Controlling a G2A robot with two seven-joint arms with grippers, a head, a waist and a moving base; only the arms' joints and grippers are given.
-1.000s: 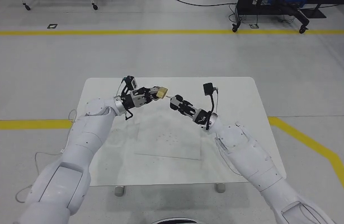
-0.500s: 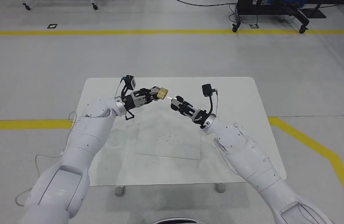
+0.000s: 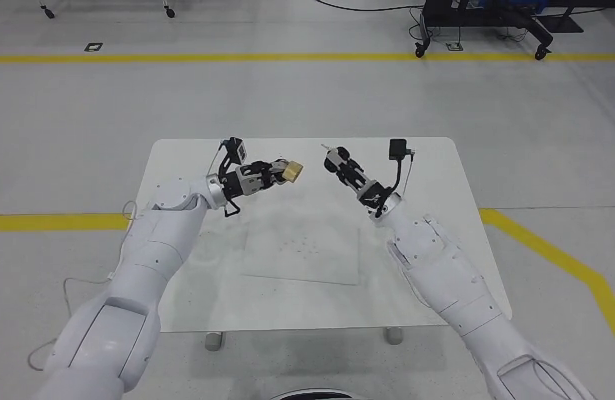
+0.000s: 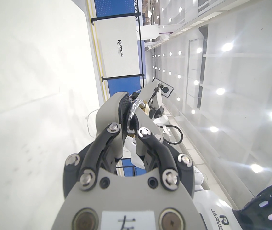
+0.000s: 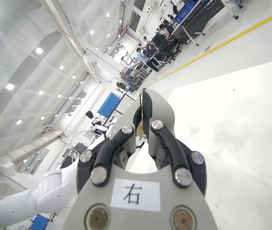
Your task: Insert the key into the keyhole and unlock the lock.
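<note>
Top view: left hand (image 3: 278,170) gripping brass padlock (image 3: 291,171) above white tabletop (image 3: 427,220); right hand (image 3: 333,158) near, gap between; yellow floor line (image 3: 287,57) beyond
Left wrist view: shackle (image 4: 136,103) between fingers (image 4: 112,111)
Right wrist view: hand closed on key (image 5: 140,127), blade tip past fingertips; desks (image 5: 193,13), chairs (image 5: 164,46) far behind

Right gripper (image 3: 334,158) pulls away from the lock (image 3: 293,172) and swings far and right. Key (image 3: 328,150) comes off the lock's end, with an open gap between them now. Left gripper (image 3: 279,170) shifts the lock slightly nearer and right.
</note>
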